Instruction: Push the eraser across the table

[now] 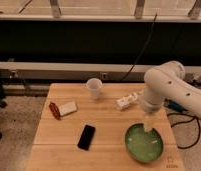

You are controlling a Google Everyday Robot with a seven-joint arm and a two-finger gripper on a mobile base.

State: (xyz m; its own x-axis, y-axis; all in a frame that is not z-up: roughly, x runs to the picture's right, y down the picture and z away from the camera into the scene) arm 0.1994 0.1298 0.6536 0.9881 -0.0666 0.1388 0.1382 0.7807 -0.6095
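The eraser (86,137), a flat black slab, lies on the front left part of the light wooden table (106,117). My gripper (147,126) hangs from the white arm on the right and points down over the far rim of a green bowl (144,145). It is open and holds nothing. It stands well to the right of the eraser, about a bowl's width away, and does not touch it.
A white cup (94,89) stands at the back middle. A small white block (68,108) and a reddish-brown item (54,110) lie at the left. A white object (126,101) lies near the arm. Cables hang past the table's right edge.
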